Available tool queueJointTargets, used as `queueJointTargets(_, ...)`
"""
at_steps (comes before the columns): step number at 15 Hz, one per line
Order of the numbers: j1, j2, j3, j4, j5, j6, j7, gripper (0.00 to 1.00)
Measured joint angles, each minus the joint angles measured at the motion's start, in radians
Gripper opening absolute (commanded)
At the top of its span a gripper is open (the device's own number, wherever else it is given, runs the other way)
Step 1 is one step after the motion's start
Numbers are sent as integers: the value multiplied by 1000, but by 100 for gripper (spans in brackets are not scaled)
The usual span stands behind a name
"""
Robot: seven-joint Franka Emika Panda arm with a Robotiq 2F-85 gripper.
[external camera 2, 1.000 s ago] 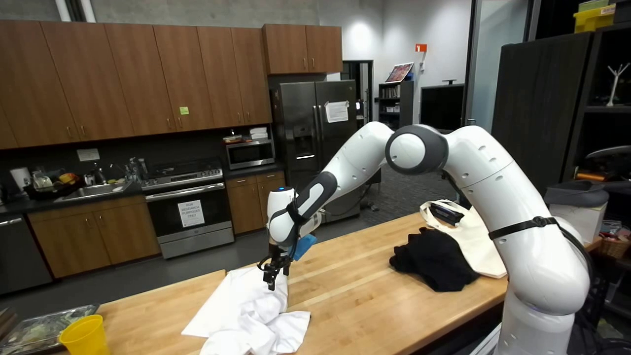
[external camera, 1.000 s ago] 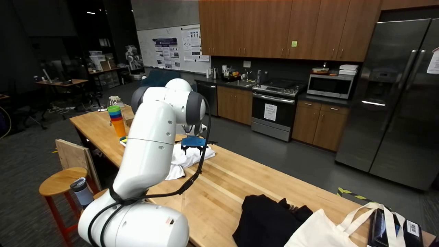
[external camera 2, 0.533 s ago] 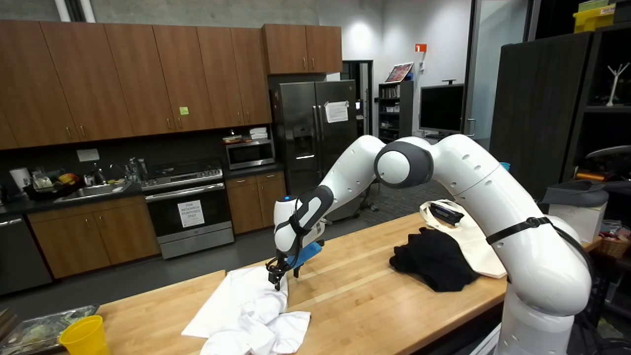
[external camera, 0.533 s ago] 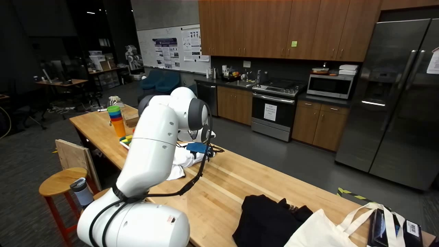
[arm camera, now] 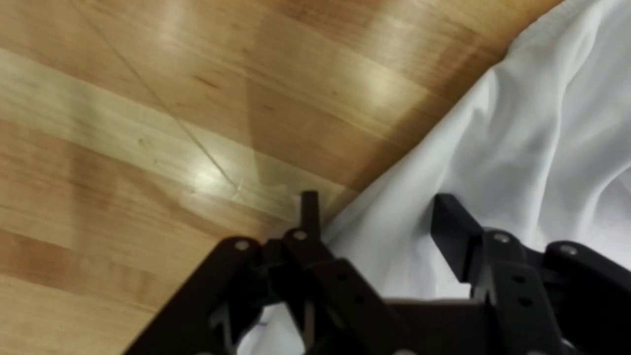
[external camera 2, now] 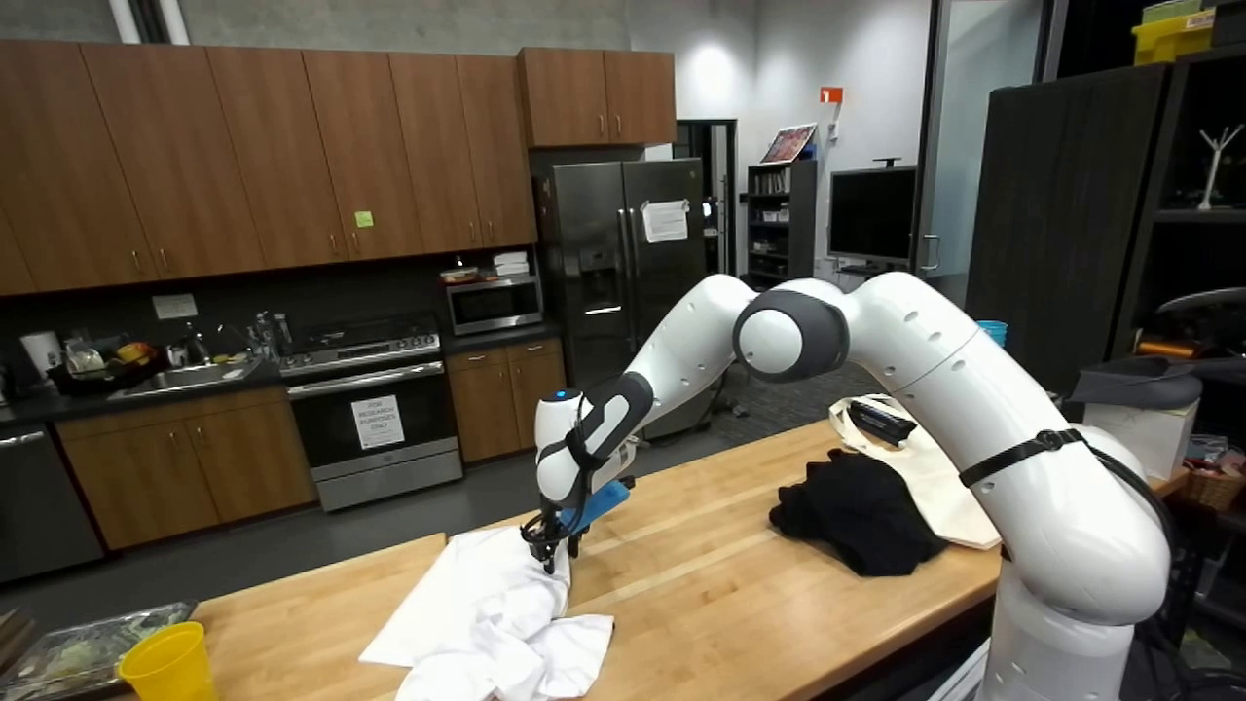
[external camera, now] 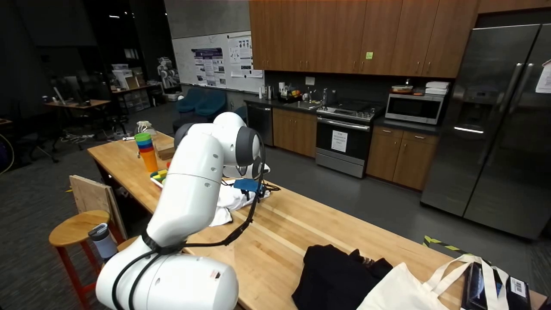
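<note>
A rumpled white cloth (external camera 2: 487, 623) lies on the wooden table (external camera 2: 681, 584), partly hidden behind the arm in an exterior view (external camera: 228, 200). My gripper (external camera 2: 562, 559) points down at the cloth's edge. In the wrist view the gripper (arm camera: 375, 207) has its jaws apart, straddling the edge of the white cloth (arm camera: 517, 148). The left finger (arm camera: 310, 212) stands at the border of cloth and bare wood; the right finger (arm camera: 453, 236) is over the cloth. Cloth shows in the gap, but no pinch is visible. Whether the fingertips touch it I cannot tell.
A black cloth (external camera 2: 861, 516) and a cream tote bag (external camera 2: 959, 487) with a dark box (external camera: 495, 284) lie along the table. Stacked coloured cups (external camera: 146, 150), a yellow cup (external camera 2: 167, 662) and a clear-lidded tray (external camera 2: 88, 647) stand at its far end.
The arm has come down, and the gripper has shifted rightward in both exterior views to the cloth's edge, then slightly back left. Its fingers look closer together than half a second ago.
</note>
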Motion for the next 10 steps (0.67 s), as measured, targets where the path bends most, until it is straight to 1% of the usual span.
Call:
queueJointTargets(2,6,1,0,6,0,-1,-1,12)
queueJointTargets(4,7,2,2,12,-2,-4,-7,0)
queueJointTargets(8,6,-12,6,20,-29,-51,-48,1)
queueJointTargets(10,-1,-53,4,6,-48,-74,-77,1)
